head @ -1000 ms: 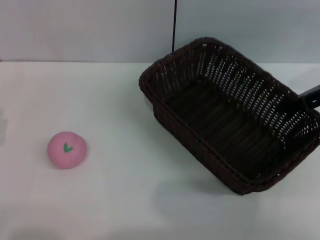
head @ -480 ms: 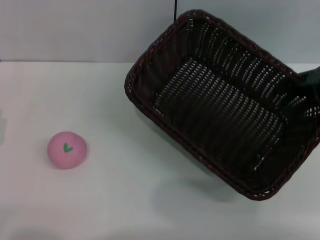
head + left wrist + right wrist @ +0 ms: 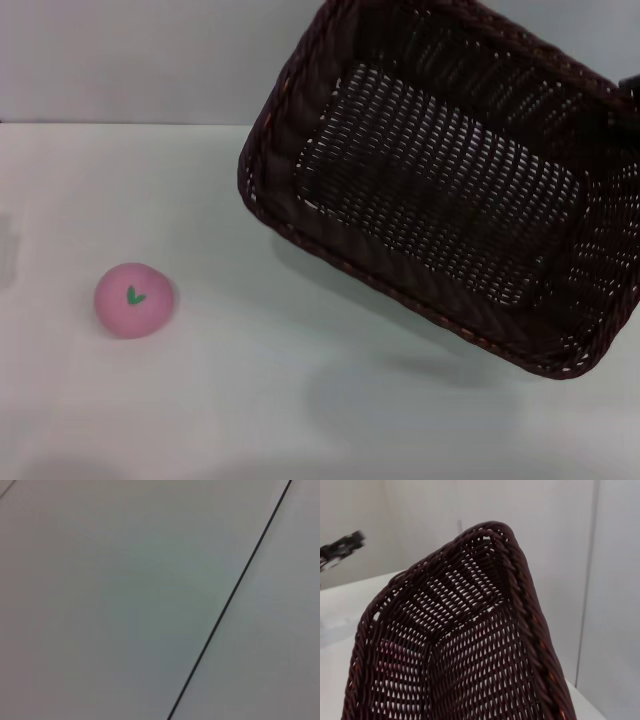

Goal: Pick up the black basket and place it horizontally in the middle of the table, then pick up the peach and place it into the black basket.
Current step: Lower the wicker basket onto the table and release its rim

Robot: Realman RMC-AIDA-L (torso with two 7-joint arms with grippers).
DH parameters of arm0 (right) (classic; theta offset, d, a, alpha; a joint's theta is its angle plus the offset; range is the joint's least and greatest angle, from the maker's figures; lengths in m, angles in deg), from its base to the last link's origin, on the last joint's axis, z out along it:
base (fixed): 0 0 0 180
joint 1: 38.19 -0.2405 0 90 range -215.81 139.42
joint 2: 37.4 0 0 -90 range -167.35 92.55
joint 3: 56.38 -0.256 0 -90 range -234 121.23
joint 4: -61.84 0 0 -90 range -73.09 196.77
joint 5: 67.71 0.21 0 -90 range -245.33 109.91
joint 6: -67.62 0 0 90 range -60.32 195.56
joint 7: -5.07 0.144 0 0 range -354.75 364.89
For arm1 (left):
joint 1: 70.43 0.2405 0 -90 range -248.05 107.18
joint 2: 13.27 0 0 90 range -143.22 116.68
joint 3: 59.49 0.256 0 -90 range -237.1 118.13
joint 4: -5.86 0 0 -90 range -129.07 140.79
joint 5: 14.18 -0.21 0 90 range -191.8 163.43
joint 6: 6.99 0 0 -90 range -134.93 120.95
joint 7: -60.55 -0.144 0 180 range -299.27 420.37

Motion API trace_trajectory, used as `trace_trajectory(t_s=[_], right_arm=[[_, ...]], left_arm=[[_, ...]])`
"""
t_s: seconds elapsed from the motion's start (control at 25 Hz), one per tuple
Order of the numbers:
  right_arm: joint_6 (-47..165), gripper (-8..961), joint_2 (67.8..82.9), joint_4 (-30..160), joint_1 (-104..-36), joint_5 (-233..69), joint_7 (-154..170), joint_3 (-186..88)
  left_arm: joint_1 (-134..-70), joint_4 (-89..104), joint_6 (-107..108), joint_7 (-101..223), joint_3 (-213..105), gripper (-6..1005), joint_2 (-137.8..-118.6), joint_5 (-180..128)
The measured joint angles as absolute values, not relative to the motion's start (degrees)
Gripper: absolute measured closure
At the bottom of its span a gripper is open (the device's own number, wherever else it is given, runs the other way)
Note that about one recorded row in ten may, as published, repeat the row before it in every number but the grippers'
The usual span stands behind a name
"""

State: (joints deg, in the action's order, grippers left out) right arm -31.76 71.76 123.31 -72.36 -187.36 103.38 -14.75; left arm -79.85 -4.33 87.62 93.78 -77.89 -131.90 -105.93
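Observation:
The black basket (image 3: 440, 190) hangs in the air over the right half of the white table (image 3: 250, 400), tilted so its open side faces the head view. My right gripper (image 3: 633, 95) holds it by its right end and is almost wholly hidden behind the rim. The right wrist view looks along the basket's inside (image 3: 470, 645). The pink peach (image 3: 134, 299) lies on the table at the left, apart from the basket, and shows as a pink patch through the weave (image 3: 390, 655). A dark blurred shape far off in the right wrist view, likely my left gripper (image 3: 341, 547), stays idle.
A grey wall (image 3: 130, 60) stands behind the table's far edge. The left wrist view shows only a pale panel with a thin dark seam (image 3: 225, 610). The basket's shadow (image 3: 400, 400) lies on the table below it.
The basket has risen off the table and tipped up toward the head view, moving a little left. The peach has not moved.

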Motion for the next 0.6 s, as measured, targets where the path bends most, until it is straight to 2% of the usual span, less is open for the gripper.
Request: trace_trajectory(t_s=[0.08,0.12,0.28,0.6], right_arm=[[-33.53,797,69.9,121.47,-75.09,-187.45,100.91,-14.48],[-33.53,796,69.9,121.47,-75.09,-187.45,100.91,-14.48],[-37.28,795,67.27,115.43,-80.39,-188.95,95.5,-14.2],[-39.71,793,66.62,109.66,-85.7,-190.02,90.15,-8.68]], left_arm=[[-79.89,-4.77,87.46,93.78,-77.88,245,-131.9,-106.03],[-79.89,-4.77,87.46,93.78,-77.88,245,-131.9,-106.03],[-80.0,-6.48,86.73,93.77,-77.84,245,-132.02,-106.3],[-80.13,-6.78,87.02,93.78,-75.18,246,-132.08,-106.3]])
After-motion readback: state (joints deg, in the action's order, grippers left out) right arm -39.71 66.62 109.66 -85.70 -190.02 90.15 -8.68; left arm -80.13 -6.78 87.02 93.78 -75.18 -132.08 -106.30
